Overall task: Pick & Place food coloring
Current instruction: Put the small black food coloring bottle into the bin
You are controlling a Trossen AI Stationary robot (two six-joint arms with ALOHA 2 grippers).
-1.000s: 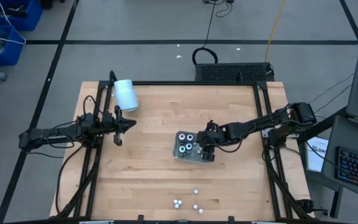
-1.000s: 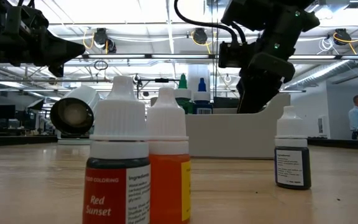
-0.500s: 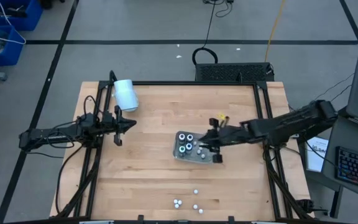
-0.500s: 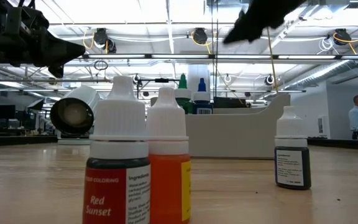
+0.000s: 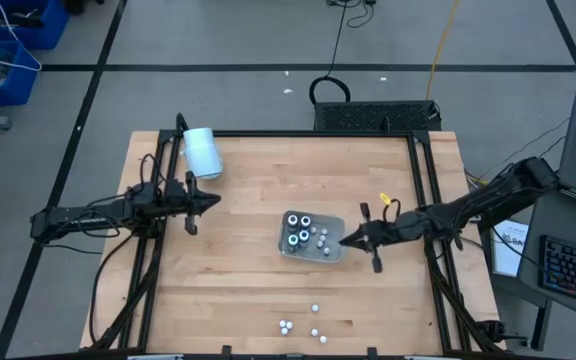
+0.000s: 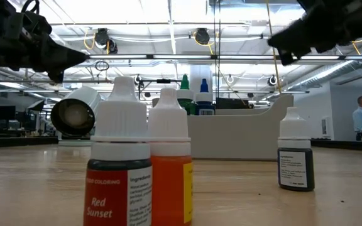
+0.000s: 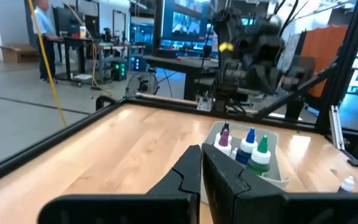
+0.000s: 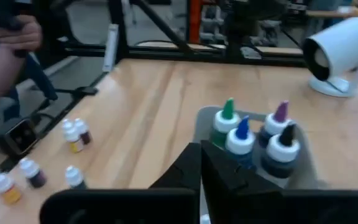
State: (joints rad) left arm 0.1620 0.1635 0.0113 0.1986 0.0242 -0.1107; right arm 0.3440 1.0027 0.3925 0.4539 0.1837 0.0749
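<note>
Bottles of food coloring sit in two lots on the counter [image 5: 258, 190]. One lot stands upright in the grey tray [image 5: 333, 222] near the middle: from the right wrist view I can make out a green tip [image 8: 228, 107], a blue tip [image 8: 242, 126], a purple tip [image 8: 281, 112] and a black-tipped bottle [image 8: 283, 149], packed close together. The other lot stands loose near the front edge, a handful of white-capped bottles [image 5: 314, 310] well apart from the tray. At counter height two of these stand touching, a red one [image 6: 119, 188] labelled "Red Sunset" and an orange one [image 6: 170, 182], with a dark bottle [image 6: 295, 160] off to one side.

The right hand [image 5: 346, 240] hangs just beside the tray's right edge, above the counter, its fingers pressed together with nothing between them. The left hand [image 5: 214, 198] hovers over the left part of the counter, well away from the tray, likewise closed and empty, pointing toward the middle.

A white cylinder [image 5: 202, 152] lies on its side near the far left corner. Someone stands in the room beyond the counter, at the right of the low view [image 6: 360, 119].
</note>
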